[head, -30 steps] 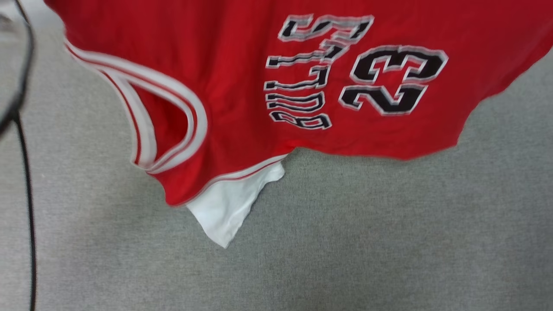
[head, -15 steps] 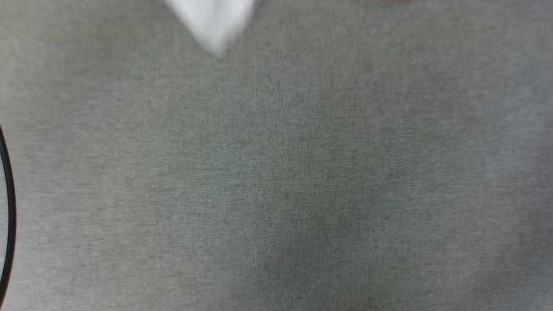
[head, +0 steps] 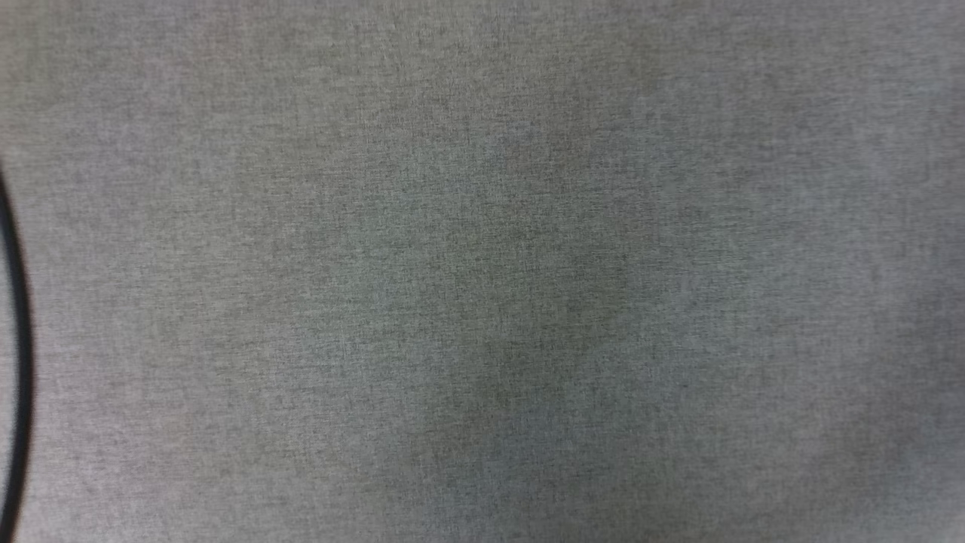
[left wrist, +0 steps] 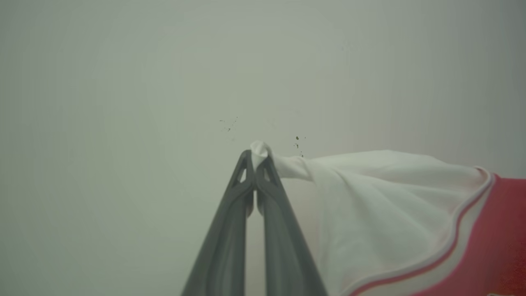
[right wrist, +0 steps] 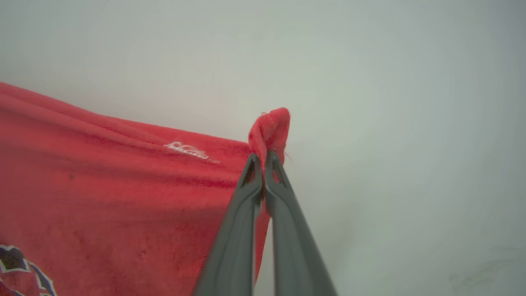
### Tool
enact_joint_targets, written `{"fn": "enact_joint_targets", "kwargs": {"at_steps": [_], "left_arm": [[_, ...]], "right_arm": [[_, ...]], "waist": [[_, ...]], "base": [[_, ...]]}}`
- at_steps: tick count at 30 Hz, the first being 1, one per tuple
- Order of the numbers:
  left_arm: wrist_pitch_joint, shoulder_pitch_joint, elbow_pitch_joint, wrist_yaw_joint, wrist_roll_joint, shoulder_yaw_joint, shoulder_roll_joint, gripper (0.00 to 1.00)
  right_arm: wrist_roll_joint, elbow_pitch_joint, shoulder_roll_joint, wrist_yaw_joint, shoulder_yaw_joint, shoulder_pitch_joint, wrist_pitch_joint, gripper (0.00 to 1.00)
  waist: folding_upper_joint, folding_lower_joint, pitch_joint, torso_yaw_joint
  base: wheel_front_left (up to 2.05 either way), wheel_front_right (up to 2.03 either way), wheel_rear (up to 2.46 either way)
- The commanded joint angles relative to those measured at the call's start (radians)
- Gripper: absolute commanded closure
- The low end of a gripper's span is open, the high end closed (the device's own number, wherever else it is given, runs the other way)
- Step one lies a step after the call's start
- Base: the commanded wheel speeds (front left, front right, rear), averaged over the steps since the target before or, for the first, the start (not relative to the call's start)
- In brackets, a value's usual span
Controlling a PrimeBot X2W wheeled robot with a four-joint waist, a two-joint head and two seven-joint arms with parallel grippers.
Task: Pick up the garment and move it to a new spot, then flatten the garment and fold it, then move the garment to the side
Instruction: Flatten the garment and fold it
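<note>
In the left wrist view my left gripper (left wrist: 255, 158) is shut on the tip of a white sleeve of the garment (left wrist: 382, 213), which hangs off to the right with stripe trim and red cloth beyond. In the right wrist view my right gripper (right wrist: 263, 158) is shut on a bunched red corner of the garment (right wrist: 123, 185). The red cloth stretches away to the left, with a bit of black-white lettering at the lower left. Both grippers hold the cloth up in front of a pale wall.
The head view looks down on grey carpet (head: 482, 271). A black cable (head: 21, 354) curves along its left edge. A pale plain wall (left wrist: 164, 82) stands behind both grippers.
The head view has swung away from the garment: a second ago it showed the red jersey hanging, then just a white sleeve tip at the top, now none of it.
</note>
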State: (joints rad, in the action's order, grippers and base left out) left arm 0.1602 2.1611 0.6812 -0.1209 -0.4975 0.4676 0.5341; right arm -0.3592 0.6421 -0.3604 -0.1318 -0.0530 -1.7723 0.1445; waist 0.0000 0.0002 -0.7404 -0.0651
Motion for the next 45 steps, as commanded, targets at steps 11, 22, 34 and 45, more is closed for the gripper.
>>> {"fn": "enact_joint_targets", "kwargs": {"at_steps": [11, 22, 34, 45], "left_arm": [[0.100, -0.290, 0.082, -0.009, -0.103, 0.035, -0.067, 1.00], [0.106, -0.809, -0.181, -0.010, -0.146, 0.033, -0.059, 1.00], [0.105, -1.371, -0.406, 0.023, -0.152, -0.021, -0.018, 1.00], [0.090, -1.759, -0.503, 0.056, -0.193, 0.033, 0.036, 1.00]], "right_arm": [[-0.047, 0.163, 0.073, 0.002, 0.080, 0.144, -0.161, 1.00], [-0.167, 0.205, 0.101, 0.002, 0.153, 0.418, -0.266, 1.00], [-0.335, 0.181, 0.093, 0.002, 0.205, 0.767, -0.276, 1.00], [-0.485, 0.120, 0.060, 0.002, 0.284, 1.078, -0.216, 1.00]], "waist": [[0.0000, -0.0002, 0.008, 0.021], [0.0000, -0.0002, 0.148, 0.025], [0.0000, -0.0002, 0.324, 0.049], [0.0000, -0.0002, 0.471, 0.072]], "base": [[0.00, 0.00, 0.00], [0.00, 0.00, 0.00], [0.00, 0.00, 0.00], [0.00, 0.00, 0.00]]}}
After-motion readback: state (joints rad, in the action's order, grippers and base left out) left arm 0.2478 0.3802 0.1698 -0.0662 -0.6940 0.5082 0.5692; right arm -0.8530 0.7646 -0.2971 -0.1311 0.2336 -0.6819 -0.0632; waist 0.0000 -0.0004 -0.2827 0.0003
